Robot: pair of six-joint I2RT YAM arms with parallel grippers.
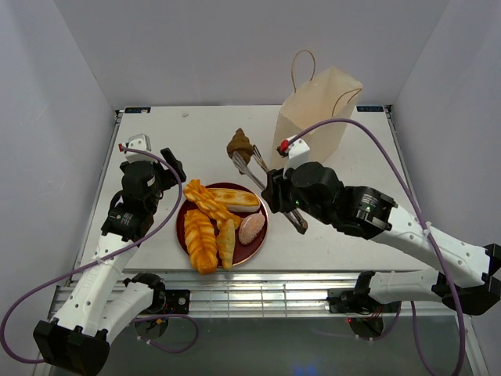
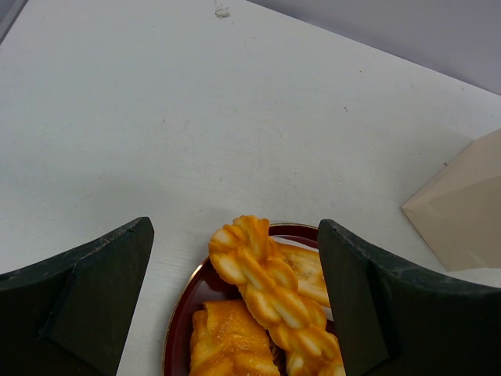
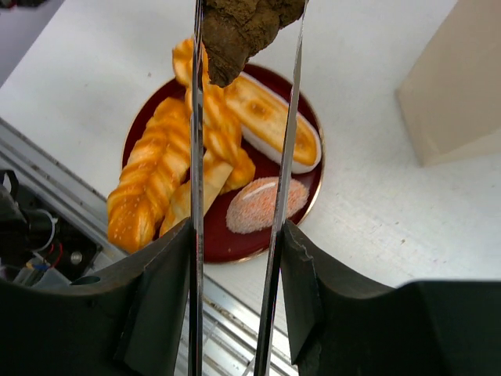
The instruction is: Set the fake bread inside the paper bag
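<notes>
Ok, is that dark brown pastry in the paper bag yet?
Not yet: the dark brown pastry is pinched in the tongs the right gripper holds, beside the paper bag.

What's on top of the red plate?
Golden braided loaves, a long roll and a pinkish piece lie on the red plate. The plate beneath them is only partly hidden. The brown piece is off it, in the tongs.

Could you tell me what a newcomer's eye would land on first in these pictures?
Most likely the right gripper clamping metal tongs, which pinch a dark brown pastry over the middle of the table. Next, the dark red plate holding glossy golden braided loaves, just nearer the arms, and the tall paper bag standing at the far right.
</notes>
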